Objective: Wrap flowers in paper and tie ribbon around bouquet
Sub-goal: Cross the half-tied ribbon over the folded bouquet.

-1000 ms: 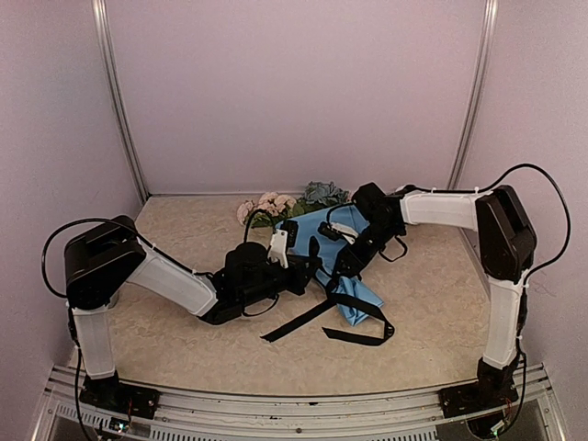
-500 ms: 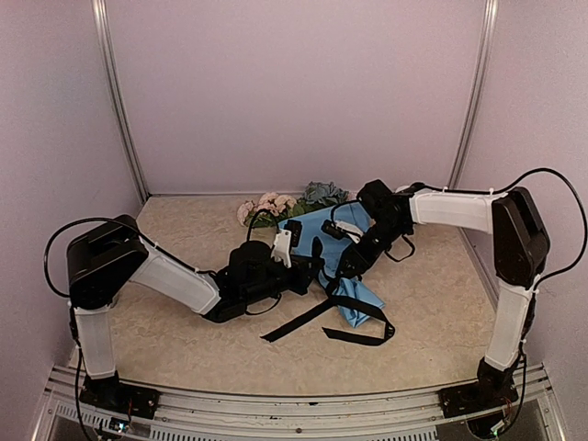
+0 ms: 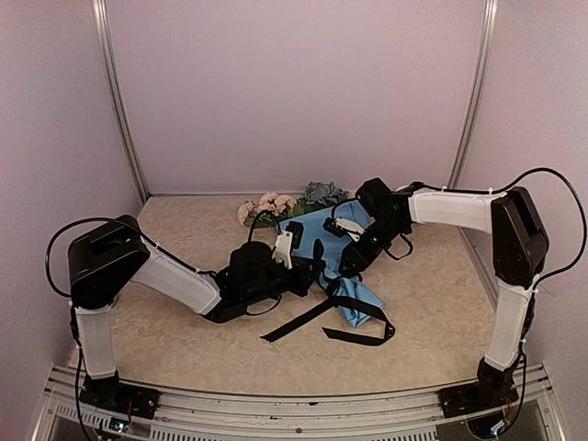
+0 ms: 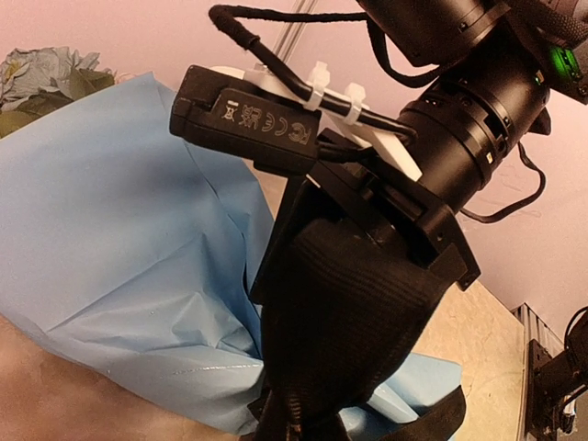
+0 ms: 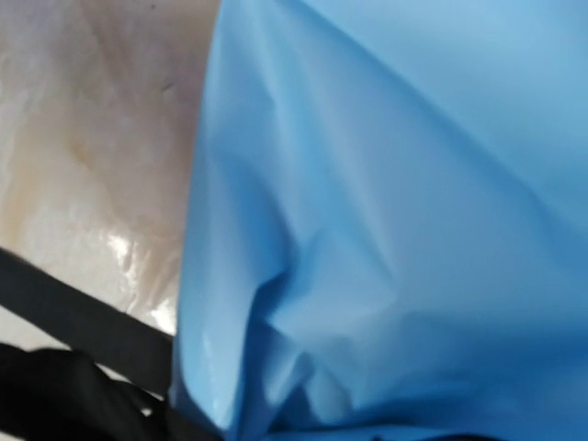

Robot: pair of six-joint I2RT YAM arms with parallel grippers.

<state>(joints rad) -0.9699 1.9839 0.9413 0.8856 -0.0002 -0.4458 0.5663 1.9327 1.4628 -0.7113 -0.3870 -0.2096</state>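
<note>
A robot-lab test booth — blank pale walls, aluminium corner posts, speckled beige tabletop.

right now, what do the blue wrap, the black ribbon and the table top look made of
paper: thin light blue sheet, slightly glossy, likely coated paper or plastic film; sharp creases, soft highlights.
ribbon: matte black woven fabric; lies limp and flat.
table top: beige, marbled, glossy; maybe laminate or stone, cannot tell.
</note>
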